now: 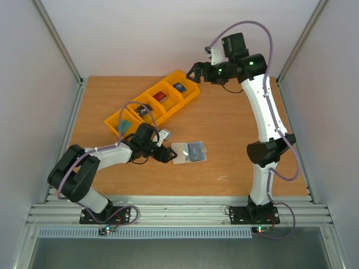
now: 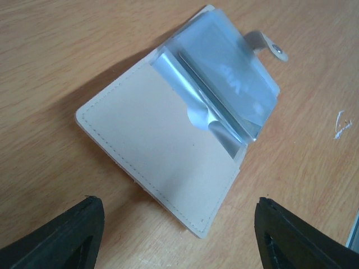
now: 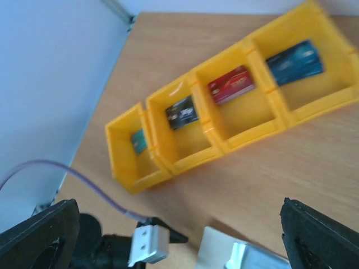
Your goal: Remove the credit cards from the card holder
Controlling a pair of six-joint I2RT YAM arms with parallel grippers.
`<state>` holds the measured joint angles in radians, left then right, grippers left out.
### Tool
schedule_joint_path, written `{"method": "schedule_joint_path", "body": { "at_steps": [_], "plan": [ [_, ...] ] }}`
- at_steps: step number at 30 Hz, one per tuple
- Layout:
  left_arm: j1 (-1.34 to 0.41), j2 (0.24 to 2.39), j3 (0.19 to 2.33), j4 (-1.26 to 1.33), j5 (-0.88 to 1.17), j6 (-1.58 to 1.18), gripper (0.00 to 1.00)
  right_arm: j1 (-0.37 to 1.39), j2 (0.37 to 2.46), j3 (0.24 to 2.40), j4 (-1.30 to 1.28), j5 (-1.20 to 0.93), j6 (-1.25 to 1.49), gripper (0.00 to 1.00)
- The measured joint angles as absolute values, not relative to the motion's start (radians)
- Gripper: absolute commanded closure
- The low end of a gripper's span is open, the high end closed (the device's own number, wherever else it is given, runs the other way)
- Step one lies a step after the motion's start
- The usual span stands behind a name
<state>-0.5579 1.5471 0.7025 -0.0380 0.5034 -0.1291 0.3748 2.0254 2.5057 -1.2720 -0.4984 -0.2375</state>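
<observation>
The card holder (image 1: 189, 152) lies spread open on the table (image 1: 224, 123) in the top view, near the middle and well apart from the row of yellow bins (image 1: 152, 102) behind it. A black card (image 1: 143, 110) and a red card (image 1: 160, 96) each sit in a bin of their own, so by my reading those two are already out. The left gripper (image 1: 162, 154) reaches low across the table and stops just beside the holder's left edge. The right gripper (image 1: 196, 72) hangs high on a raised arm over the far end of the bins, holding nothing. From the left wrist, the holder (image 2: 168, 151) shows its beige inner flap nearest, its clear silvery sleeve (image 2: 224, 84) and snap tab (image 2: 269, 46) beyond. Something bluish-grey with pale marks shows through that sleeve. It may be a card left to pull, but I cannot tell for sure. The left gripper (image 2: 178, 224) has its jaws wide apart and empty, short of the holder's near corner. From the right wrist, the view is a little blurred. The black card (image 3: 181, 112) and red card (image 3: 231, 85) lie in the two middle bins, with a teal card (image 3: 139, 140) and a blue card (image 3: 294, 60) in the end ones, and the right gripper (image 3: 176, 235) has its jaws spread wide and empty, looking down on them
</observation>
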Motion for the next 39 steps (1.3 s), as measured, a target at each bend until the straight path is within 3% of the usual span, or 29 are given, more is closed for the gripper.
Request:
{"method": "schedule_joint_path", "body": {
  "at_steps": [4, 13, 22, 30, 33, 39],
  "plan": [
    [-0.558, 1.546, 0.682, 0.02, 0.494, -0.159, 0.2, 0.308, 2.024, 2.504, -1.264, -0.452, -0.188, 0.01],
    [-0.558, 1.546, 0.679, 0.094, 0.481, -0.222, 0.18, 0.308, 2.006, 2.281, -1.085, -0.281, -0.108, 0.01],
    [-0.58, 1.544, 0.578, 0.166, 0.405, -0.348, 0.13, 0.312, 1.712, 1.598, -0.894, -0.306, -0.013, 0.06],
    [-0.593, 1.607, 0.584, 0.263, 0.396, -0.443, 0.19, 0.367, 1.74, 1.359, -0.79, -0.387, -0.002, 0.1],
    [-0.603, 1.637, 0.594, 0.305, 0.394, -0.473, 0.21, 0.376, 1.787, 1.346, -0.77, -0.421, -0.021, 0.17],
    [-0.607, 1.658, 0.595, 0.342, 0.392, -0.516, 0.35, 0.375, 1.87, 1.312, -0.722, -0.49, -0.051, 0.25]
  ]
}}
